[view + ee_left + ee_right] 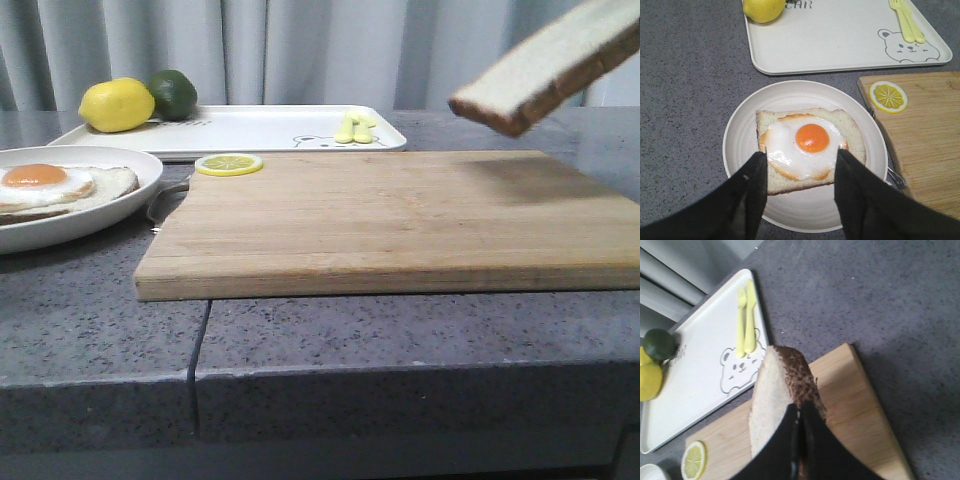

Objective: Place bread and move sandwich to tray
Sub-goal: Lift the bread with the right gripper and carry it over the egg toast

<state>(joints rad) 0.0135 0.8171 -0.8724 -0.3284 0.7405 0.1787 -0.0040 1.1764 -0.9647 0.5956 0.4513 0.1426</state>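
The bread (pixel 545 70), a thick white slice with a dark crust, hangs tilted in the air above the right end of the cutting board (pixel 390 215). My right gripper (pixel 799 412) is shut on its edge (pixel 771 395); the gripper itself is outside the front view. The sandwich (pixel 810 147), a bread slice with a fried egg, lies on its round white plate (pixel 745 135) at the left (pixel 55 190). My left gripper (pixel 800 162) is open high above the plate. The white tray (pixel 270 128) with the bear drawing lies behind.
A lemon (pixel 117 104) and an avocado (pixel 175 92) sit at the tray's left end, a yellow fork and knife (pixel 355 127) at its right. A lemon slice (pixel 229 164) lies on the board's back left corner. A metal utensil (pixel 896 177) sticks out between plate and board.
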